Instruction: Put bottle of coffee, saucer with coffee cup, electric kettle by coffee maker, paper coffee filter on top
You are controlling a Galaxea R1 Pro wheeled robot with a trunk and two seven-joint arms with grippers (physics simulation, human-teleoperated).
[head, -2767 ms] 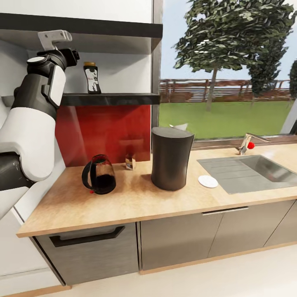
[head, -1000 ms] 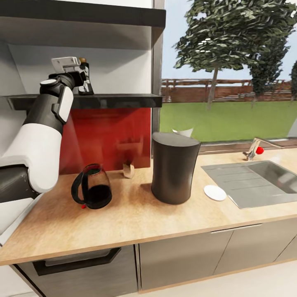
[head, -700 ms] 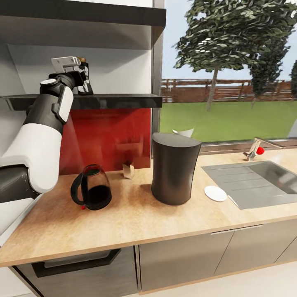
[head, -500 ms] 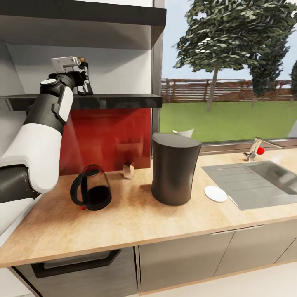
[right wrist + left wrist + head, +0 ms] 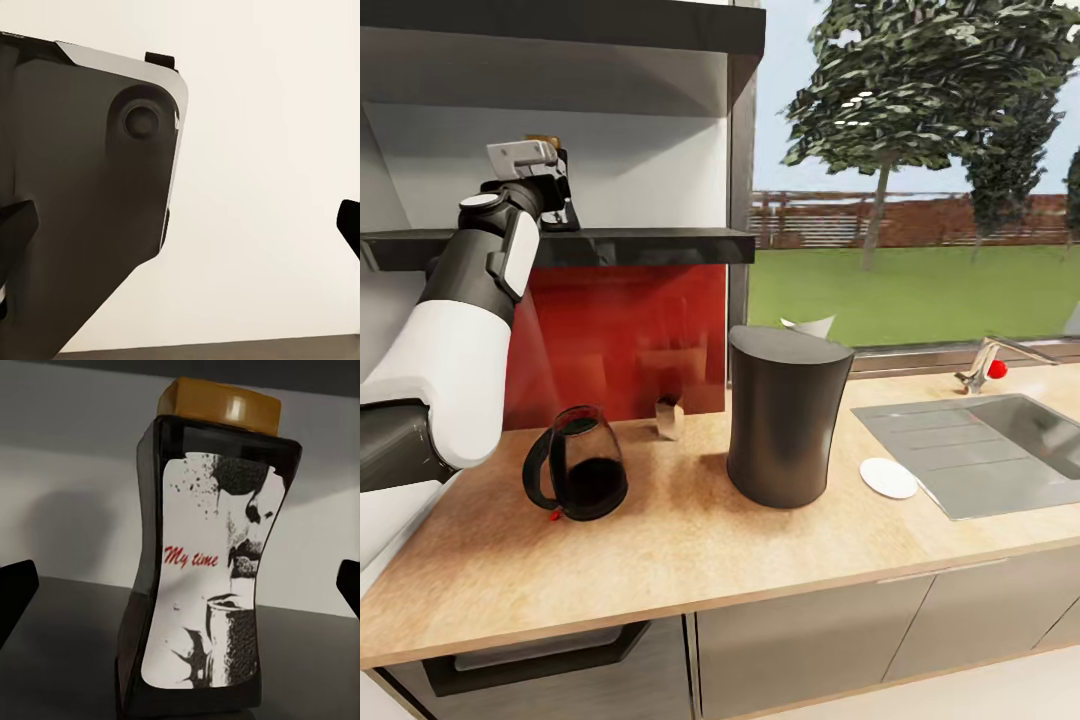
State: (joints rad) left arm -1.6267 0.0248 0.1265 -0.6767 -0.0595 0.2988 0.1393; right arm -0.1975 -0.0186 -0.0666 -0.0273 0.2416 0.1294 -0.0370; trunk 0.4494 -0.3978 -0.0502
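Note:
The bottle of coffee (image 5: pixel 206 555) is dark glass with a brown lid and a white "My time" label. It stands upright on the black shelf (image 5: pixel 640 243). My left gripper (image 5: pixel 180 592) is open, one fingertip on each side of the bottle and well apart from it. In the head view the left gripper (image 5: pixel 557 188) hides most of the bottle. The tall dark coffee maker (image 5: pixel 785 415) stands on the wooden countertop (image 5: pixel 690 550). The glass kettle (image 5: pixel 575 475) is to its left and the white saucer (image 5: pixel 888 478) to its right. My right gripper (image 5: pixel 180 225) is open and holds nothing.
A small brown object (image 5: pixel 668 417) sits by the red backsplash. Something white, paper-like (image 5: pixel 810 325) shows behind the coffee maker. The sink (image 5: pixel 980 450) with its tap (image 5: pixel 985 365) is at the right. An upper shelf (image 5: pixel 560 40) hangs close above my left gripper.
The camera has moved closer and shifted. Since 2.8 s ago my left gripper went from above and left of the bottle to around it. Over the last second it barely moved.

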